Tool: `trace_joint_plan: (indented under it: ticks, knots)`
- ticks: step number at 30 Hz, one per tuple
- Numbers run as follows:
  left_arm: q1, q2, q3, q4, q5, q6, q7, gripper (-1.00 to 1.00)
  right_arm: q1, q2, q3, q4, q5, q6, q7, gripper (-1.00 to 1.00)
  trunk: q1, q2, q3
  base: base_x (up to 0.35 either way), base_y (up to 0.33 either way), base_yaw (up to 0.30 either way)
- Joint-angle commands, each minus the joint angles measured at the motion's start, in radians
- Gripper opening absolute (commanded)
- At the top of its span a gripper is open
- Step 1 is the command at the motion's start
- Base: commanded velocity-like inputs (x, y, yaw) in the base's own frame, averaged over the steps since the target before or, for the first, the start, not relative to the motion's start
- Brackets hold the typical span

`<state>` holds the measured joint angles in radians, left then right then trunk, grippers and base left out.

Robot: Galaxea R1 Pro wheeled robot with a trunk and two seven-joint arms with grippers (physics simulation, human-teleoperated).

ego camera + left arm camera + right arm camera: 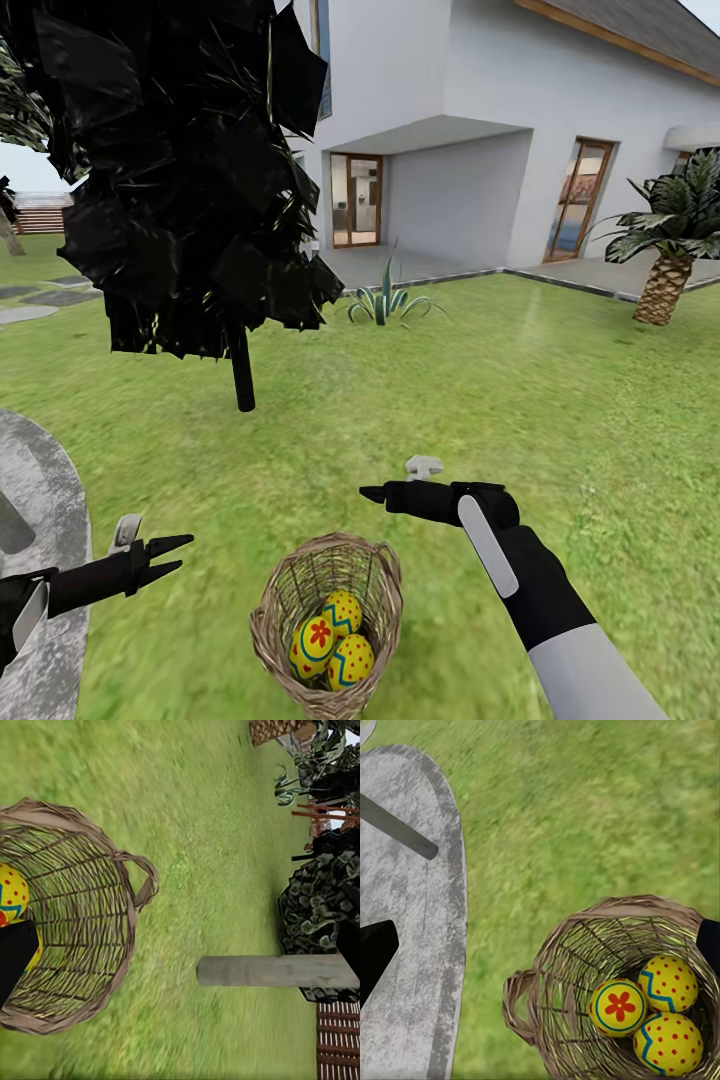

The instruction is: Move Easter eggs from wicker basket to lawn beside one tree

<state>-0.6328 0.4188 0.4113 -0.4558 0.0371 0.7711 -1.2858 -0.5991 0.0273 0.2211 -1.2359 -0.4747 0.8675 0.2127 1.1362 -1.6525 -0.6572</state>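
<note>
Wicker basket on the lawn holds three Easter eggs.

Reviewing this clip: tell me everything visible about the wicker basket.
The wicker basket is tan-brown open weave, round, tapering downward, with a small loop handle at the rim. It stands upright on the lawn, between the two arms and apart from both. Three Easter eggs, yellow with blue zigzags and red dots, one with a red flower, lie together inside at the bottom.
</note>
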Motion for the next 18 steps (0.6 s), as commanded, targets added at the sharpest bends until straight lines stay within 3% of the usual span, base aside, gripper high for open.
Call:
trace_joint_plan:
  ticks: [1,6,18]
  knots:
    - [-0.001,0.0,0.001,0.0,0.001,0.01,-0.002,1.0,-0.001,0.0,-0.001,-0.001,0.007,0.004,0.007,1.0,0.0,0.0,-0.001,0.016,0.0,0.0]
    - [-0.001,0.0,0.002,0.001,0.001,0.01,-0.003,1.0,-0.001,0.0,0.002,-0.002,0.007,0.004,0.007,1.0,0.0,0.0,-0.001,0.082,-0.028,0.119]
    - [-0.001,0.0,0.002,0.001,0.001,0.01,-0.003,1.0,-0.001,0.0,0.007,-0.001,0.005,0.005,0.005,1.0,0.0,0.0,-0.001,0.056,-0.039,0.274]
